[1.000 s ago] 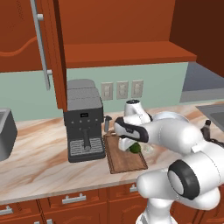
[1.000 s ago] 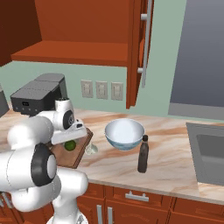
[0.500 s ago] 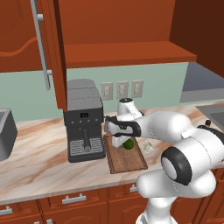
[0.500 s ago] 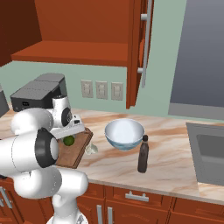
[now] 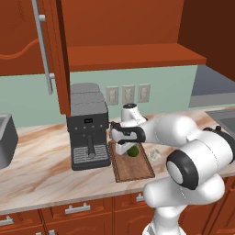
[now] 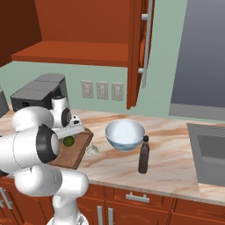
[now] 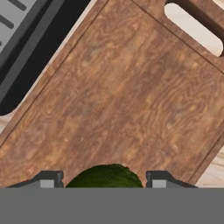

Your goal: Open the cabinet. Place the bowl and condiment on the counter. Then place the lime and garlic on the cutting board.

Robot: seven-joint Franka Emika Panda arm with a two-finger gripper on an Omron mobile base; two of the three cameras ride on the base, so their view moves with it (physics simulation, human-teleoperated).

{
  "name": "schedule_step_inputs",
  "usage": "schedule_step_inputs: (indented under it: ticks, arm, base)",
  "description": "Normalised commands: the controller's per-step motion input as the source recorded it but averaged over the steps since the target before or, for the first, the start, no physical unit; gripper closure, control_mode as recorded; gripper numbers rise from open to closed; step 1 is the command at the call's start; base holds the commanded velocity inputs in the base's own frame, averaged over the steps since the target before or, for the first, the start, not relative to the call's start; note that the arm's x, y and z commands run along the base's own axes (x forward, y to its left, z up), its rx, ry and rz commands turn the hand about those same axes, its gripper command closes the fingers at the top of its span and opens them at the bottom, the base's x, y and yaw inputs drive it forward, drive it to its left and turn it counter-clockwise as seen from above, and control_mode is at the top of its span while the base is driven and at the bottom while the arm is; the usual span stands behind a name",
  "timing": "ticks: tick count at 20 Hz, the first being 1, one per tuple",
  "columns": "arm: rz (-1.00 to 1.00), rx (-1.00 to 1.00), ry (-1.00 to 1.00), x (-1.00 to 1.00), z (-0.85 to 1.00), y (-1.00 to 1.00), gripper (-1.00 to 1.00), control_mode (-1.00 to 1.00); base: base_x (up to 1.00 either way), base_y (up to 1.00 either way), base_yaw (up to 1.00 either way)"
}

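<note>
My gripper (image 7: pixel 103 180) is shut on the lime (image 7: pixel 105 175), a dark green ball held low over the cutting board (image 7: pixel 118 100). From the base views the gripper (image 5: pixel 130 149) (image 6: pixel 69 137) hangs over the board (image 5: pixel 133 167) (image 6: pixel 72 154) with the lime (image 5: pixel 133 151) (image 6: pixel 68 141) in it. The garlic (image 5: pixel 154 155) (image 6: pixel 91 150) lies on the counter (image 6: pixel 176 171) just off the board's right edge. On the counter to the right stand the bowl (image 6: pixel 125 134) and the condiment bottle (image 6: pixel 143 154). The cabinet (image 5: pixel 128 55) stands open, its door (image 6: pixel 137 52) swung out.
A black coffee machine (image 5: pixel 87 124) (image 6: pixel 39 94) stands right beside the board's left side. A sink (image 6: pixel 211 154) is set into the counter at the far right. Wall outlets (image 5: pixel 127 93) sit behind the board. Drawers (image 5: pixel 75 209) run below the counter edge.
The arm shifted slightly left with the lime, staying over the board near the coffee machine. Bowl, bottle and garlic have stayed put.
</note>
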Motion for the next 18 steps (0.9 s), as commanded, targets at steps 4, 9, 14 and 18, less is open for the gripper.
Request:
schedule_step_inputs:
  ticks: [4,9,14,18]
  arm:
    - [0.0,0.0,-0.01,0.0,-0.2,0.0,1.0,-1.0]
    - [0.0,0.0,-0.04,0.0,-0.14,0.0,1.0,-1.0]
    - [0.01,0.0,-0.05,0.0,-0.08,0.03,-1.0,-1.0]
    - [0.0,0.0,-0.06,0.0,-0.02,0.0,-1.0,-1.0]
  base:
    - [0.0,0.0,0.0]
    - [0.0,0.0,0.0]
    - [0.0,0.0,0.0]
    - [0.0,0.0,0.0]
